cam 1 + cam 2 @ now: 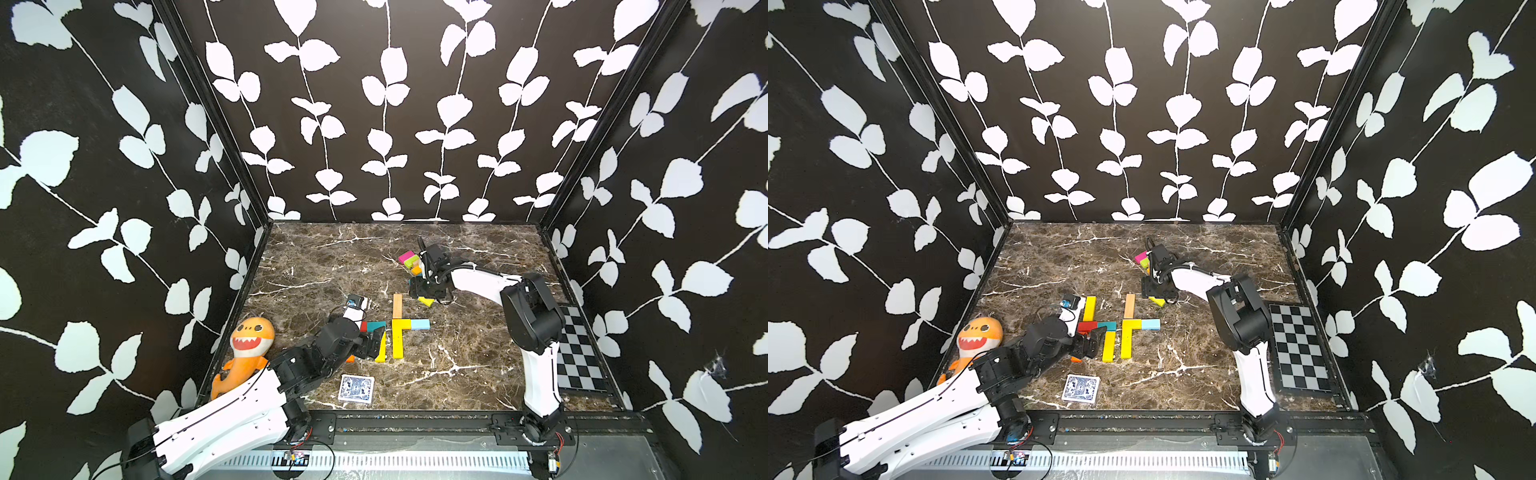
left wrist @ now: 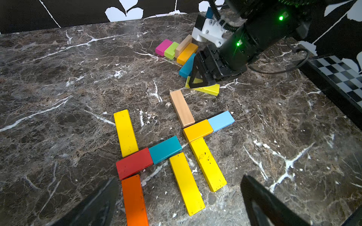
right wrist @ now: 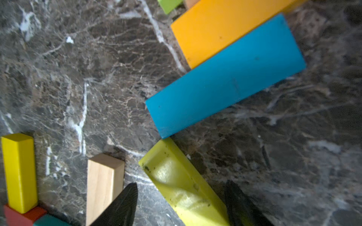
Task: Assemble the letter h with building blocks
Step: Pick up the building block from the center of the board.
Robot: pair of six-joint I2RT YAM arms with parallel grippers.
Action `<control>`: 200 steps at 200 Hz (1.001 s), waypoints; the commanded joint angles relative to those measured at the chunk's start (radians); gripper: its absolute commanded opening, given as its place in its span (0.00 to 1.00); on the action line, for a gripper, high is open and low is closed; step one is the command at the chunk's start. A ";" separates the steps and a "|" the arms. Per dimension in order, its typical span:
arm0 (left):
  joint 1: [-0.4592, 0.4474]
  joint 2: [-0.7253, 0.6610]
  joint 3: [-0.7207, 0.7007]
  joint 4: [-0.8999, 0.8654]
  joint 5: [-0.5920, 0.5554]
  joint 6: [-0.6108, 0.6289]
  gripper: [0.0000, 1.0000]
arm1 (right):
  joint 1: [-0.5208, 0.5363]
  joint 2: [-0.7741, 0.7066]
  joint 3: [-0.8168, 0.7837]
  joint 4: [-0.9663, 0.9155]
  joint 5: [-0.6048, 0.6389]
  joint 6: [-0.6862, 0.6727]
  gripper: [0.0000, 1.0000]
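While my right gripper (image 3: 181, 183) is sitting half-wide astride the yellow block (image 3: 168, 166), I am not yet gripping it | block lying on bench (image 1: 457, 365), 3 o'clock from the tan block (image 1: 397, 306) | squaring jaws to its long edges, squeezing level.

The left arm (image 1: 216, 428) and the right arm (image 1: 539, 374) are built alike, with long smooth white shells marked by a thin black seam line and small dark screw holes, joined by chunky black motor housings (image 1: 534, 318). Thin black cables (image 2: 274, 72) loop around the wrists, where a white printed camera mount (image 2: 208, 32) sits and small green lights (image 2: 281, 18) glow on the black body. Each arm ends in matte black, wedge-shaped fingers (image 2: 262, 199)
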 commanded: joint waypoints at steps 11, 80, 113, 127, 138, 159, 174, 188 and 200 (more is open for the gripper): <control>-0.001 -0.003 0.019 0.019 0.006 0.011 0.99 | 0.047 0.032 0.041 -0.174 0.145 -0.065 0.64; -0.002 -0.010 0.020 0.012 -0.004 0.015 0.99 | 0.049 0.096 0.110 -0.272 0.249 -0.059 0.40; -0.001 -0.006 0.018 0.016 -0.001 0.012 0.99 | 0.039 0.090 0.097 -0.235 0.235 -0.014 0.34; -0.001 -0.005 0.018 0.015 0.002 0.012 0.99 | 0.039 0.099 0.106 -0.231 0.216 -0.007 0.35; 0.000 -0.007 0.018 0.015 0.002 0.012 0.99 | 0.039 0.108 0.117 -0.232 0.215 -0.004 0.34; 0.000 -0.010 0.017 0.012 0.002 0.012 0.99 | 0.039 0.117 0.131 -0.242 0.235 0.003 0.30; 0.000 -0.014 0.013 0.013 0.005 0.010 0.99 | 0.036 0.108 0.131 -0.239 0.253 0.003 0.27; 0.000 -0.018 0.008 0.014 0.005 0.009 0.99 | 0.032 0.098 0.139 -0.233 0.254 0.004 0.24; 0.000 -0.019 0.006 0.015 0.003 0.007 0.99 | 0.032 0.086 0.145 -0.233 0.260 0.006 0.23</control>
